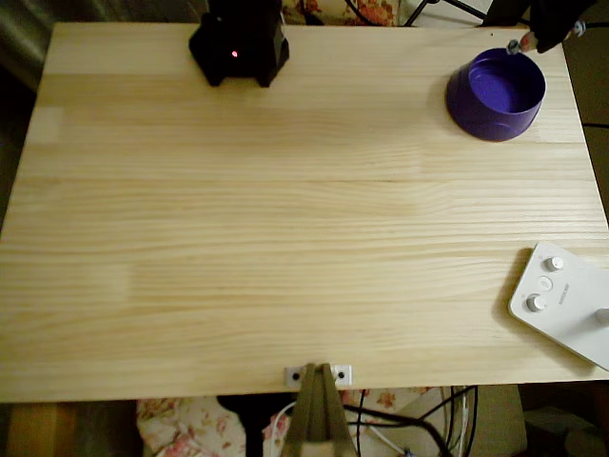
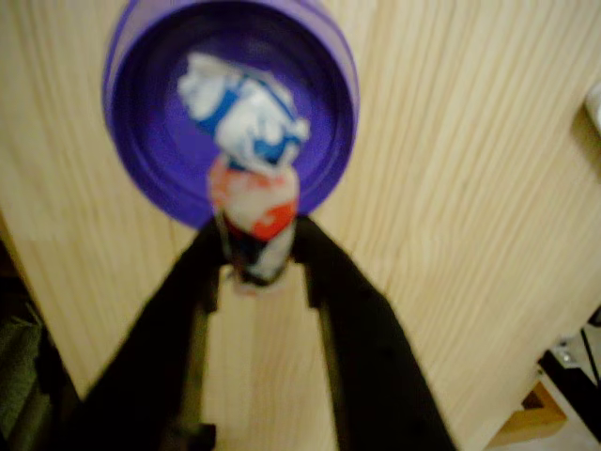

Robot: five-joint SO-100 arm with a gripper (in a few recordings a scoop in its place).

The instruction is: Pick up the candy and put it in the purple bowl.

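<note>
The jaws are pinched on the candy (image 2: 255, 202): in the wrist view the two black fingers (image 2: 343, 310) of the gripper (image 2: 258, 254) converge on the lower part of the wrapper, one on each side, and the sweet sticks out beyond their tips. It hangs in front of the purple bowl (image 2: 150, 150), whose round opening sits in the upper centre of that frame; the candy's far end overlaps the bowl's inside, though whether it touches the bowl cannot be told.

In the overhead view the purple bowl (image 1: 495, 95) stands at the upper right of the wooden table (image 1: 285, 238), and its lighter inside looks bare. The gripper (image 1: 519, 44) enters from the top right corner, just above the bowl's far rim, with a small pale speck of the candy (image 1: 513, 45) at its tip.

The wrapper is pinkish-white with a red patch and dark marks near the fingers, and its free end is a crumpled white and blue twist.

The bowl is near the table's right and top edges. A white device with knobs (image 1: 561, 300) lies at the lower right edge, well apart from it. The arm's black base (image 1: 238, 43) stands at the upper left centre.
</note>
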